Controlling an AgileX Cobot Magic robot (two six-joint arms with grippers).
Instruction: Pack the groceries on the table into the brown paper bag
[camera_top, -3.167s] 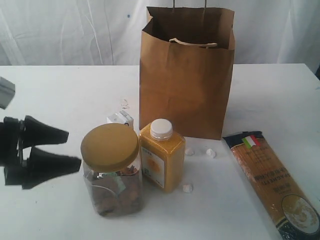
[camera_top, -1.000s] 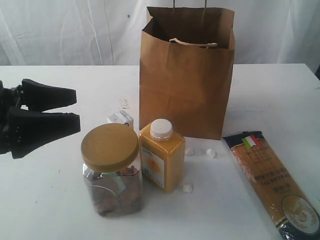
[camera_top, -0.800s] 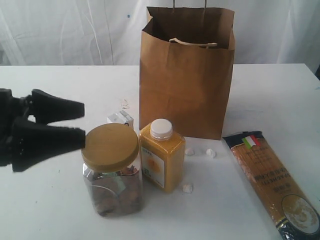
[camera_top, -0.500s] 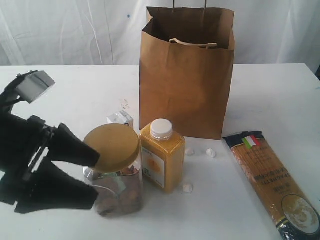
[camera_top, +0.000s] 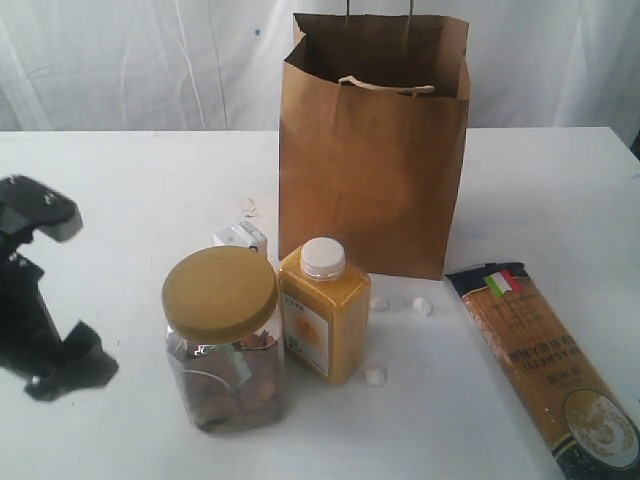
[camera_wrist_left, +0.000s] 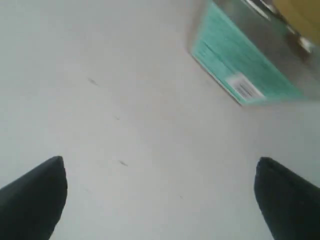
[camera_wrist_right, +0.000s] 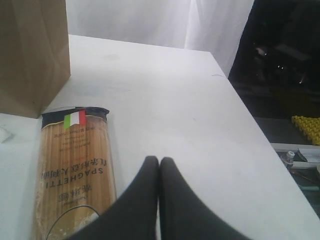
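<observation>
The brown paper bag (camera_top: 372, 160) stands upright and open at the table's (camera_top: 140, 180) middle back. In front of it are the clear yellow-lidded jar (camera_top: 222, 340), the yellow white-capped bottle (camera_top: 322, 318) and, behind them, the small white-blue carton (camera_top: 240, 238). The long spaghetti packet (camera_top: 545, 365) (camera_wrist_right: 72, 165) lies flat at the right. My left gripper (camera_top: 62, 365) (camera_wrist_left: 160, 162) points down at the bare table left of the jar (camera_wrist_left: 240, 70), open and holding nothing. My right gripper (camera_wrist_right: 159, 165) is shut and empty beside the packet. The dark jar and foil pouch are out of view.
Small white crumbs (camera_top: 375, 376) lie in front of the bag and bottle. A white curtain (camera_top: 140, 60) hangs behind the table. The right wrist view shows the table's edge (camera_wrist_right: 260, 135) with dark floor beyond it.
My left gripper had pushed against the jar's lid and tipped the jar; it has since pulled back left and turned downward. The jar stands upright again. Nothing else moved.
</observation>
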